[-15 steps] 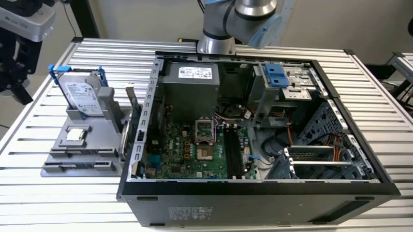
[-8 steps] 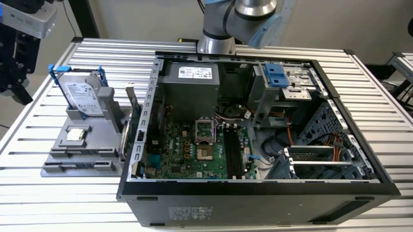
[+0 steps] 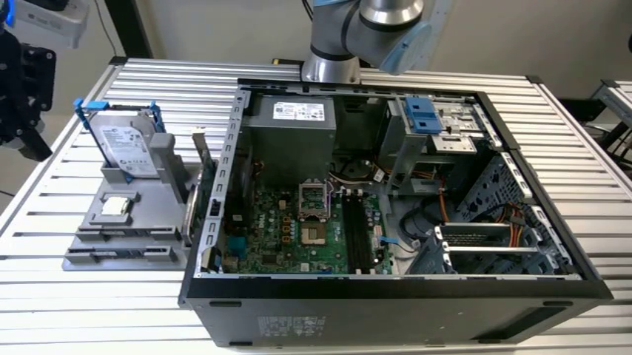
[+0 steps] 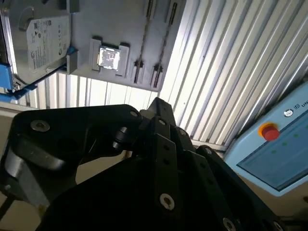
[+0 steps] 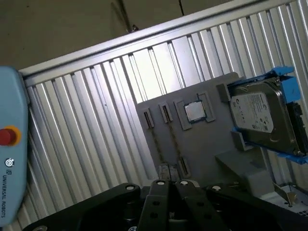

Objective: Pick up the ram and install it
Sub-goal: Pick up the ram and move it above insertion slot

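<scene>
Grey slotted tray [image 3: 79, 262] on ribbed metal table [image 3: 89, 310] holds silver hard drive with blue rails [image 3: 129, 144] and small square chip [image 3: 117, 207]. Exterior view gives you open black computer case [image 3: 395, 310] with green motherboard [image 3: 277, 229] inside. First wrist view gives you pale-blue pendant [image 5: 10, 106]. Black end effector [image 5: 178, 207] hangs near tray; how far open, you cannot tell. Thin strips [image 5: 159, 147] sit between tray clips; you cannot tell if either is ram.

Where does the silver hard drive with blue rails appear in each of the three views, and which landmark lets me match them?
Exterior view: the hard drive stands on the gray holder, at the exterior view's left of the computer case.
First wrist view: the hard drive sits at the holder's end.
Second wrist view: the hard drive is beside the holder.
Shared landmark: the square silver chip on the holder.
</scene>
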